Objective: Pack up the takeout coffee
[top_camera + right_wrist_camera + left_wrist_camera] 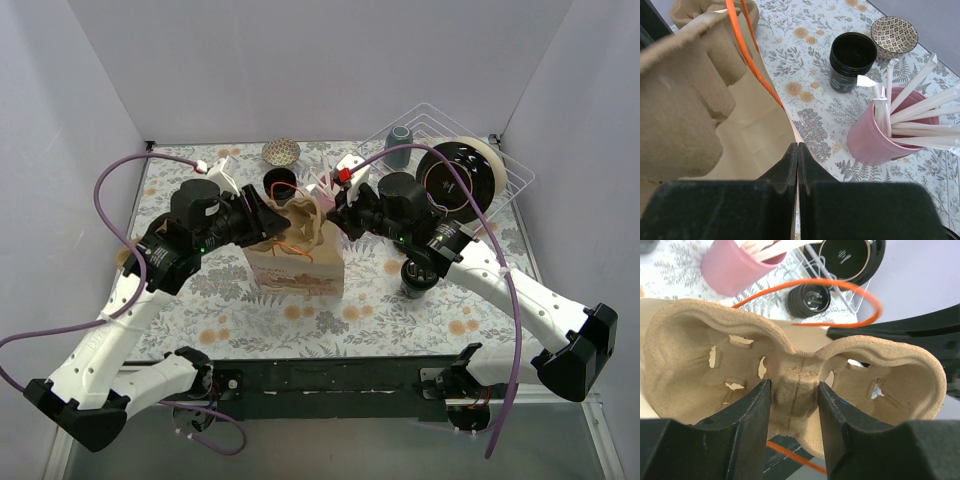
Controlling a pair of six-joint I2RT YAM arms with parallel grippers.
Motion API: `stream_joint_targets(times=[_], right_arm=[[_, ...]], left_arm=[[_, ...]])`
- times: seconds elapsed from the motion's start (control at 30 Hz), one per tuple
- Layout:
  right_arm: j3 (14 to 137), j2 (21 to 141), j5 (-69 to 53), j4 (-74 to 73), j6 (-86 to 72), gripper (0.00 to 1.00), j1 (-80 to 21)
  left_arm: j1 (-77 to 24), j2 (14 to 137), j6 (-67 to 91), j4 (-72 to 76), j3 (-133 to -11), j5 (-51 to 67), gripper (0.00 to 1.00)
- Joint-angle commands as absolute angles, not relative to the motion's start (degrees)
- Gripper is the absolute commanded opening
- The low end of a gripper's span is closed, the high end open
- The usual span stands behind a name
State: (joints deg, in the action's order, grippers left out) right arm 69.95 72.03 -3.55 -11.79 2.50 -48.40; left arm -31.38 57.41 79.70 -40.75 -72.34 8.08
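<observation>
Nearest, on the floral tablecloth, a tan paper bag stands upright at mid-table, smooth and flat-sided with thin orange cord handles. At about 3 o'clock from it, well apart, the takeout coffee sits on the cloth, partly hidden beneath the right forearm. The left wrist view shows its glossy round black lid, seen beyond the carrier.

Over the bag's mouth, the left gripper clamps the centre ridge of a pulp cup carrier. It is rough, fibrous beige card moulded into two rounded wells with torn slits. The right gripper meets the bag from 2 o'clock with its jaws pressed together. The right wrist view shows the bag's thin upper edge running into the seam between them, so they seem to pinch it; the top view does not show that contact.

Farther back, at 12 o'clock from the bag, is a lidless black cup, and just right of it a matte pink cup bristling with paper-wrapped straws. Beyond the black cup lies a small patterned bowl.

At 1 to 2 o'clock a white wire rack holds a black plate with a cream rim on edge, and a grey-blue tumbler at its far corner, visible from above only.
</observation>
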Motion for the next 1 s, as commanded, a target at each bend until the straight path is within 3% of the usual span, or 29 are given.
stream_joint_targets(times=[0.0, 0.23, 0.5, 0.97], right_arm=[[71.19, 71.10, -3.78, -10.63, 2.20, 0.01, -48.69], [70.75, 70.93, -2.90, -10.63, 2.55, 0.01, -48.69], [69.43, 70.14, -2.55, -10.37, 2.81, 0.01, -48.69], [68.11, 69.26, -7.55, -6.59, 2.29, 0.01, -48.69]], left_arm=[[-31.64, 54.76, 80.33, -39.12, -68.30, 11.06, 0.08], [-31.64, 52.64, 81.48, -41.03, -65.74, 7.84, 0.08], [-31.64, 56.24, 76.12, -49.12, -72.67, -1.21, 0.08], [-31.64, 59.51, 72.51, -54.23, -73.66, -2.46, 0.07]])
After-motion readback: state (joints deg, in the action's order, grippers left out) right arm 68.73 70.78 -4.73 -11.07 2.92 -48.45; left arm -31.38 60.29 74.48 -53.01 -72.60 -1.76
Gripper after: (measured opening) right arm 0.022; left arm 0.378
